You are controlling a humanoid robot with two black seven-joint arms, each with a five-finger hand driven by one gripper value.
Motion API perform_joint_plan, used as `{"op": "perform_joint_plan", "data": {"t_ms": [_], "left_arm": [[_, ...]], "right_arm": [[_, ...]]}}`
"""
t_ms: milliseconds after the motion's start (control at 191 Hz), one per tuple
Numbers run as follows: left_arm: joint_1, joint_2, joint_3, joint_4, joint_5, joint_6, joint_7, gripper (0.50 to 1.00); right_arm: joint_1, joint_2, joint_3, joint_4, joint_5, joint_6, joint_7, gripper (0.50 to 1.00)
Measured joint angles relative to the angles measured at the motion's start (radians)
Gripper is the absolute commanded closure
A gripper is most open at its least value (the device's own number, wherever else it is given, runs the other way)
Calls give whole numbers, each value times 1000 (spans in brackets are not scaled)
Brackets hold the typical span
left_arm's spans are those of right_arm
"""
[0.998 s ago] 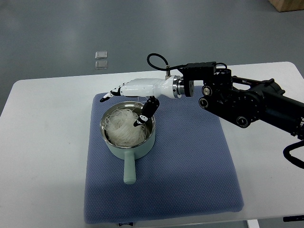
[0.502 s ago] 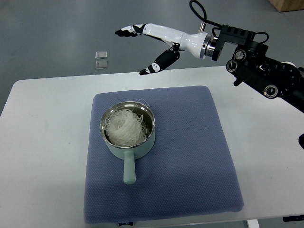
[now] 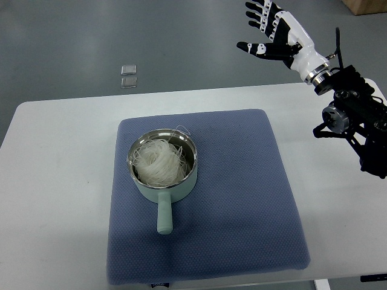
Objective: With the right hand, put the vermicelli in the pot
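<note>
Vermicelli lies in the pot, on the mat's left half.

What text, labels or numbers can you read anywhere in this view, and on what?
None can be read.
Mat: a small dark tag at its near edge, too small to read.
Pot: no print visible; noodles lie inside.
Right hand: no markings legible.
Two small clear squares on the floor: no text visible.

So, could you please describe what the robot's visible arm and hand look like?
The right hand has a glossy white shell with black finger segments and pale dots at the joints. A silver ring joins it to a black arm of blocky links with round silver-rimmed joints; a thin black cable runs beside the wrist.
</note>
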Motion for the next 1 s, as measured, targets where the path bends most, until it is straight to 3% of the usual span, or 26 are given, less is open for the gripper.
{"op": "perform_joint_plan", "data": {"t_ms": [157,314,627,998], "left_arm": [[0,0,0,0,0,0,0,500],[0,0,0,0,0,0,0,500],[0,0,0,0,0,0,0,500],[0,0,0,0,0,0,0,500]], "right_arm": [[-29,3,-7,-68,120,-4,-89,587],[-56,4,-10,-99,187,3,-109,587],[-75,37,-27,-192,187,3,-90,572],[-123,71,-9,-199,203,-5,-21,570]]}}
